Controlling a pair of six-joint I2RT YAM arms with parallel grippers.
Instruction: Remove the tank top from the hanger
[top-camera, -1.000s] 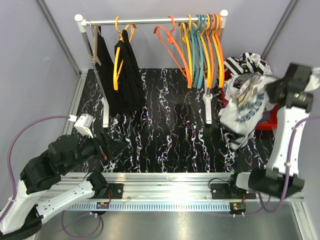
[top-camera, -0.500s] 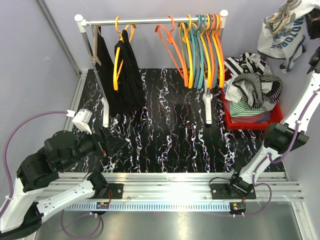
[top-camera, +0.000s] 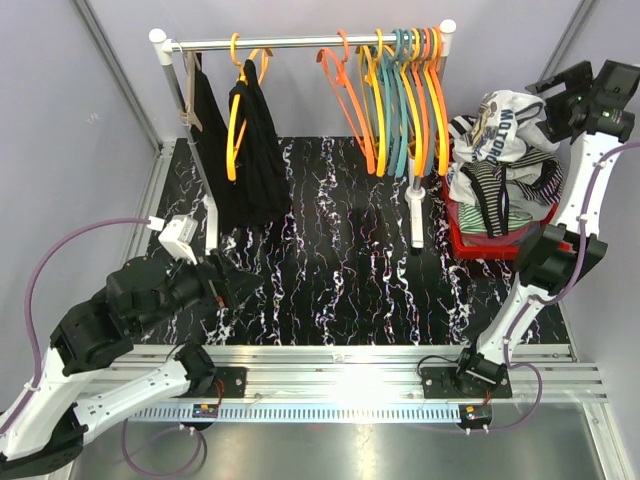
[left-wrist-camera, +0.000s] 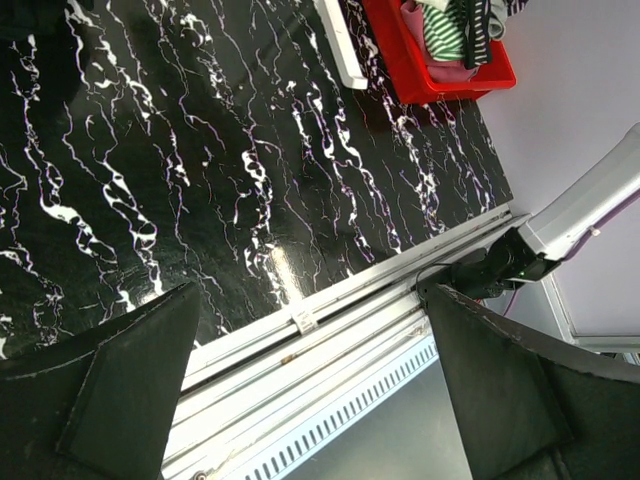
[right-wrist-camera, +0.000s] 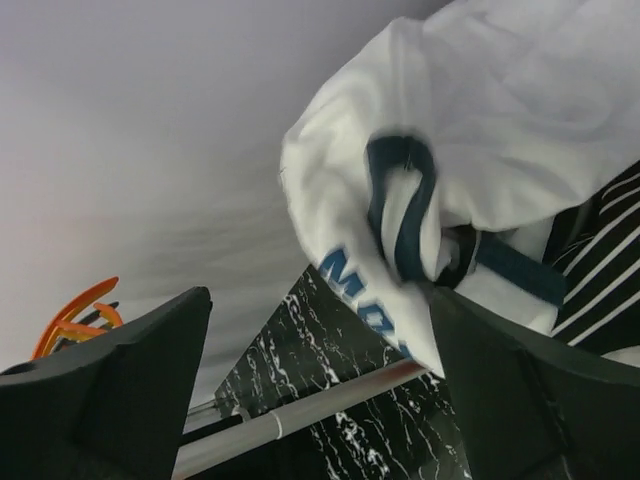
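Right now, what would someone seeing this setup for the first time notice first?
Probably the bright bunch of orange, yellow and teal hangers, bare and crowded at the right end of the rack rail above the black marbled table. Next, the white tank top with blue lettering, lying atop the striped clothes heaped in the red bin at far right, the right gripper open beside it. Black garments hang at the rail's left end.
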